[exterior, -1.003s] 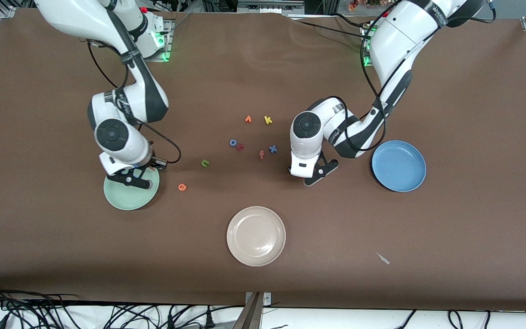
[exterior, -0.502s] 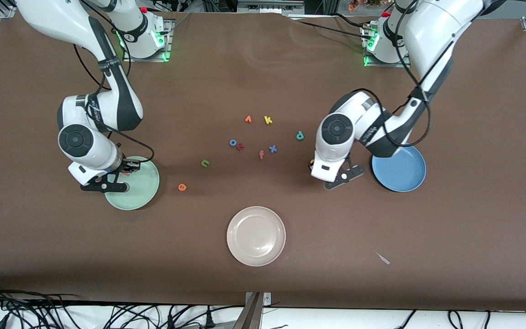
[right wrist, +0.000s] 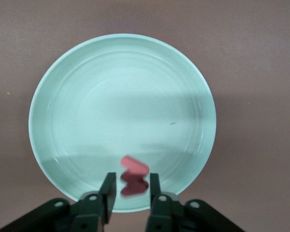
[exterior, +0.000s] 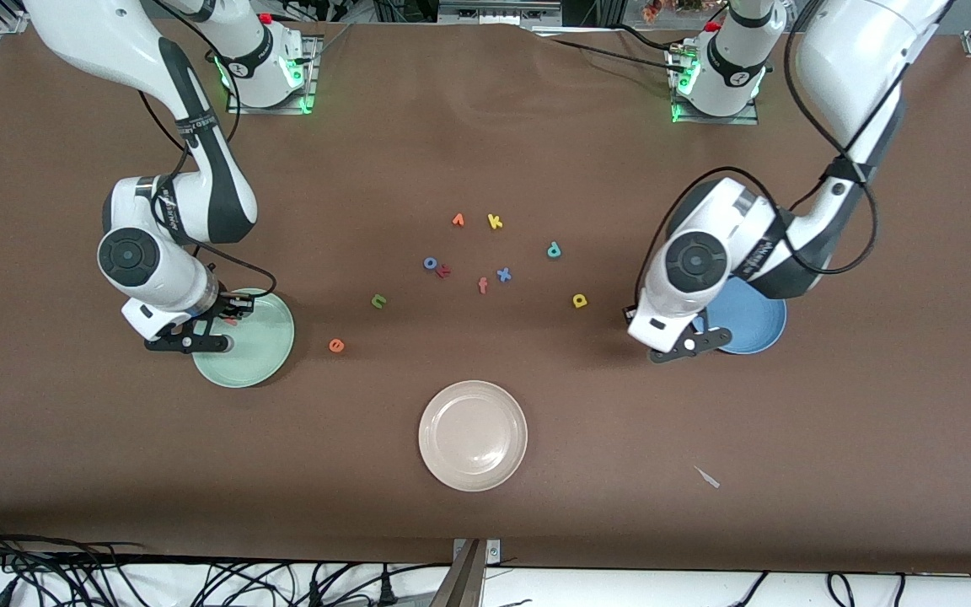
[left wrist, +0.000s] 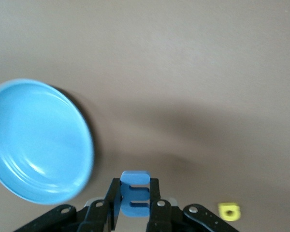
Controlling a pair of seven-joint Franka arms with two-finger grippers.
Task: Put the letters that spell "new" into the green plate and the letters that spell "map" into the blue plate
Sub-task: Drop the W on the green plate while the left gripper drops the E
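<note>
Over the edge of the green plate [exterior: 262, 354] [right wrist: 121, 96] hangs my right gripper [exterior: 220, 324] [right wrist: 131, 181], its jaws open. The salmon-red "w" [right wrist: 134, 176] [exterior: 231, 320] sits loose between them, a gap on each side, above the plate. My left gripper [exterior: 639, 319] [left wrist: 135, 188] is shut on the blue "m" [left wrist: 134, 193], over the table beside the blue plate [exterior: 747, 333] [left wrist: 38, 140]. The yellow "a" [exterior: 580, 300] [left wrist: 229, 211] and teal "p" [exterior: 554, 249] lie on the table. The green "n" [exterior: 378, 300] and orange "e" [exterior: 335, 345] lie near the green plate.
A beige plate [exterior: 473, 435] stands nearest the front camera. Mid-table lie a yellow "k" [exterior: 495, 221], blue "o" [exterior: 430, 263], blue "x" [exterior: 503, 274], salmon "f" [exterior: 483, 286] and two more small letters. A small scrap [exterior: 707, 477] lies near the front edge.
My left arm has carried the "m" from mid-table to beside the blue plate, uncovering the "a" and "p". My right gripper, still over the green plate's edge, opened off the "w".
</note>
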